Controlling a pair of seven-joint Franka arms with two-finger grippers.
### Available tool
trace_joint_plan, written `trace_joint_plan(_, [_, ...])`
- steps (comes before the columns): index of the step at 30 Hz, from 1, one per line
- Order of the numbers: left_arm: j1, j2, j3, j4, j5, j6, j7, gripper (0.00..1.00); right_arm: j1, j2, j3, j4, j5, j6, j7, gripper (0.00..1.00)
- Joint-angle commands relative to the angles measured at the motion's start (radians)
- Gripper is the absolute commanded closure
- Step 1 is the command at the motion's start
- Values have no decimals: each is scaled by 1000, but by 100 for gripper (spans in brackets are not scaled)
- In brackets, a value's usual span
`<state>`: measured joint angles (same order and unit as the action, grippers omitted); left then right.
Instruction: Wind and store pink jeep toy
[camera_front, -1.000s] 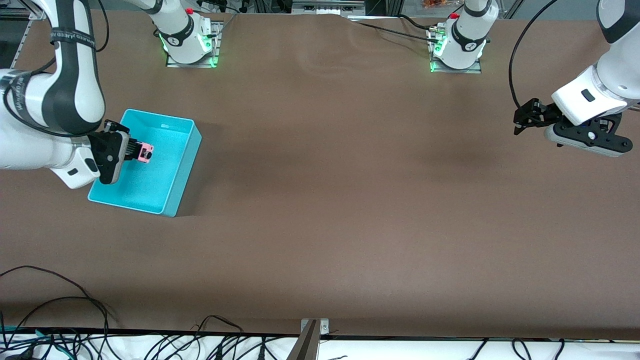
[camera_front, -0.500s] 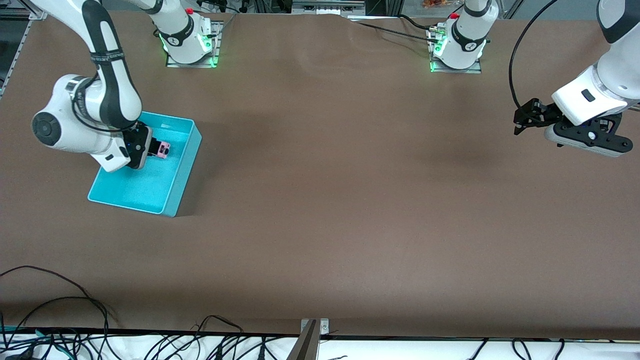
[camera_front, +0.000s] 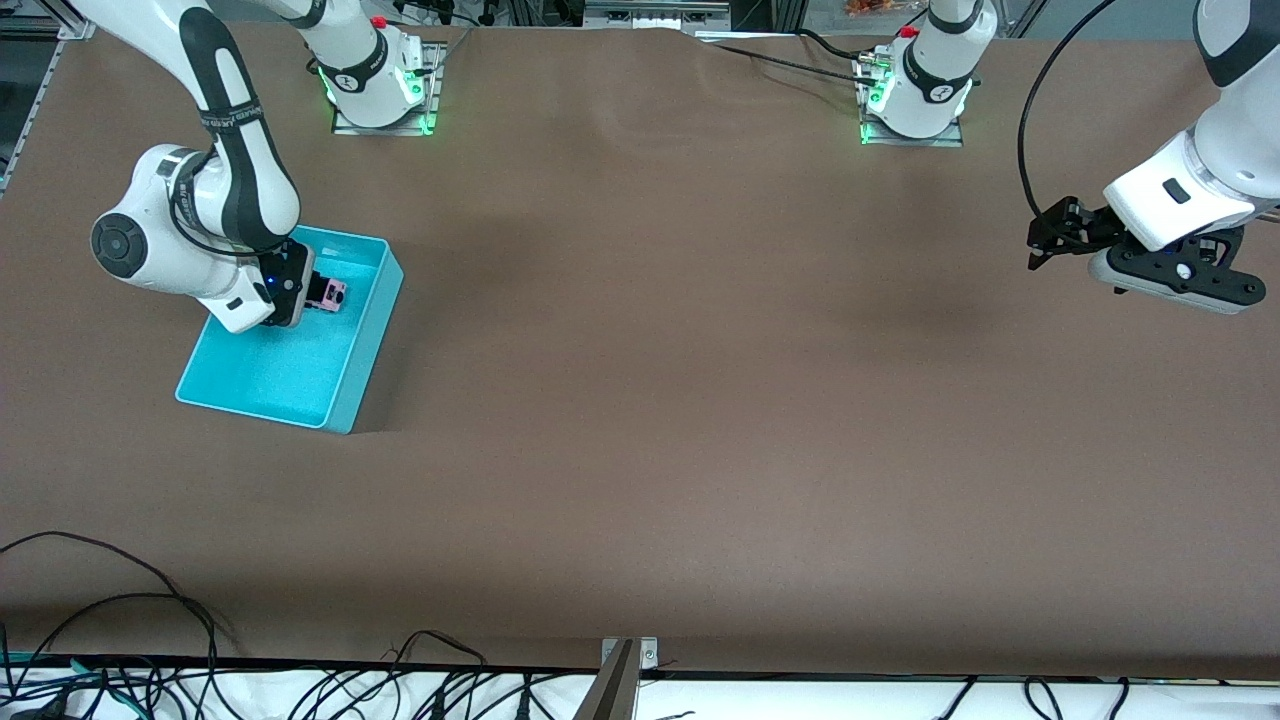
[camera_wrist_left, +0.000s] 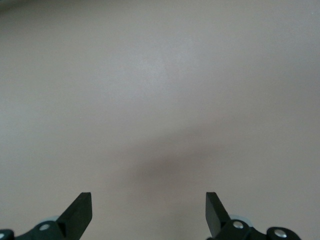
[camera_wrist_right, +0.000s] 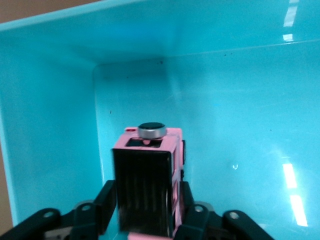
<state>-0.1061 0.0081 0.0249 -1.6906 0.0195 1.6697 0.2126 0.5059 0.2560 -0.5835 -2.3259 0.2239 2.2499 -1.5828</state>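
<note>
Front view: the right claw (camera_front: 312, 290) reaches into the turquoise bin (camera_front: 350, 375), fingers around the pink jeep toy (camera_front: 332, 294) low over the half of the bin floor farther from the camera. The left claw (camera_front: 1040, 243) waits, spread wide, over bare table (camera_front: 700, 400) well apart from the bin.

Left wrist view: only table shows between its spread fingers (camera_wrist_left: 80, 210).

Right wrist view: the jeep's long axis runs straight out from the claw toward a bin corner, fingers (camera_wrist_right: 105, 200) flanking its body.

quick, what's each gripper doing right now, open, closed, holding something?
Left gripper: open, empty, waiting over bare table.
Right gripper: inside the bin, fingers around the jeep; cannot tell whether it is gripped or released.
</note>
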Motion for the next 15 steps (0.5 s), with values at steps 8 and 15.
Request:
trace_joint_plan(8, [-9,16,10,37,-16,-27,-2,0,6,-46,2,127,35,-105,-2,0])
trace_joint_plan(15, [-9,16,10,37,-16,-27,-1,0,10,-46,1,443,35,-392,242,0])
